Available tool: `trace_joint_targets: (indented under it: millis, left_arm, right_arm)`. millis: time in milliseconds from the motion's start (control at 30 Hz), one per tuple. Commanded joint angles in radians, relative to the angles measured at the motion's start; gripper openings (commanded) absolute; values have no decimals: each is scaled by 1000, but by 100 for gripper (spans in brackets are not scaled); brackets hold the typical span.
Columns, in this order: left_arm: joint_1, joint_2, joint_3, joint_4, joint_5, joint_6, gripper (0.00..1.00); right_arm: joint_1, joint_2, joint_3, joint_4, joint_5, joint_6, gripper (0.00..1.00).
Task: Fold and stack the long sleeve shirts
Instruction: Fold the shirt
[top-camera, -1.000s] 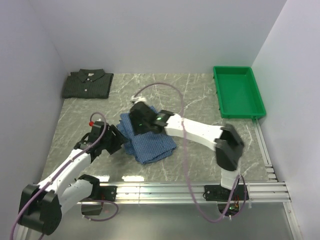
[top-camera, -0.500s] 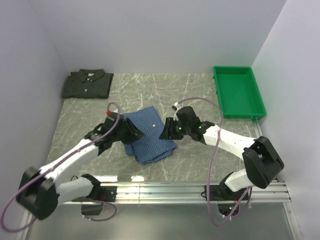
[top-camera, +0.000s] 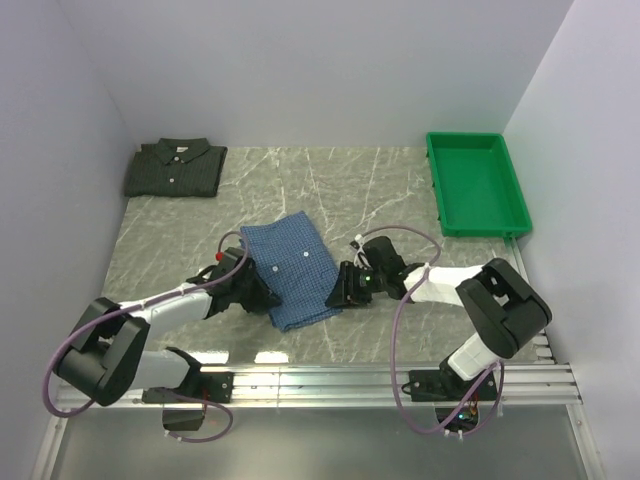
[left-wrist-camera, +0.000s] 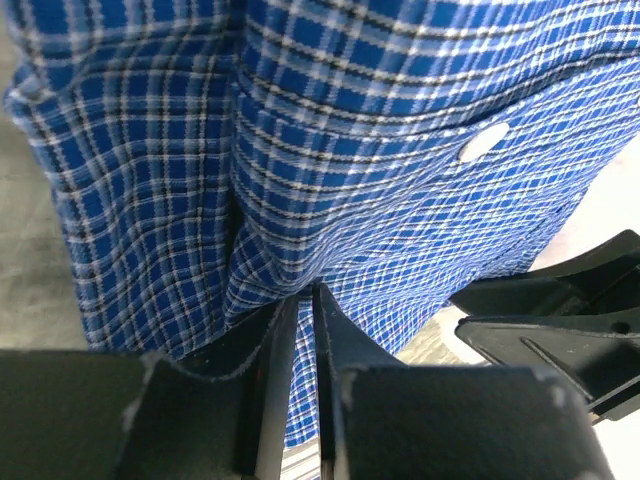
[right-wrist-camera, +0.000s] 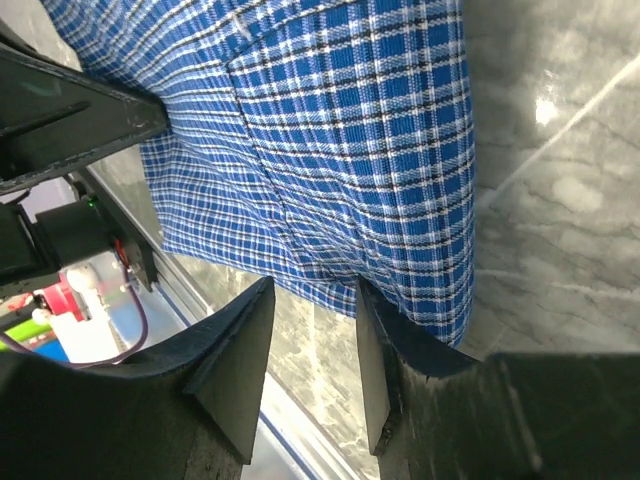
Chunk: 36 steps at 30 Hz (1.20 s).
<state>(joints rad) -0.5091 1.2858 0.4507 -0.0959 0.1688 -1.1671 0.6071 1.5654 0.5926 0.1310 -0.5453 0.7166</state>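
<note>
Camera above: blue check shirt (top-camera: 292, 268) lies folded mid-table, my left gripper (top-camera: 262, 297) and right gripper (top-camera: 340, 290) at its opposite edges; dark green-grey shirt (top-camera: 175, 168) sits folded in the far left corner. Left wrist: my jaws pinch a fold of blue cloth. Right wrist: my jaws stand apart, straddling the hem.

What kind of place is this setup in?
Probably a robot test cell, not a home: bare white walls box in a marble-look table, metal rails run along its near edge, and a blue shirt lies on it.
</note>
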Motion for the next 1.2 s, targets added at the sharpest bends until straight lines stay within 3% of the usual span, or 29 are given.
trace_joint_targets:
  millis: [0,100,167,300,400,567,833,1000,1167]
  left_arm:
    - [29,-18,-26,-25,-40,21,20]
    - [32,-111,58,-128,-89,61,30]
    - [32,-161,118,-198,-117,81,43]
    - [56,-148,269,-190,-140,127,56]
    - [102,-50,330,-138,-115,145,56]
    - [158,99,321,7,-61,121,44]
    - [250,237,168,264,-51,49,42]
    - [308,263,95,343,-5,29,43]
    - [320,196,140,265,9,69,49]
  right_arm:
    - [-9,-45,24,-7,19,-26,46]
    - [-10,-106,105,-99,53,-64,46]
    - [-12,-134,151,-145,59,-74,46]
    - [-10,-105,319,-133,42,-37,48]
    - [-10,-13,445,-56,39,12,52]
    - [-10,188,562,108,53,108,54]
    - [-17,465,515,360,47,175,56]
    - [-44,490,437,398,71,143,56]
    - [-63,411,455,329,79,95,56]
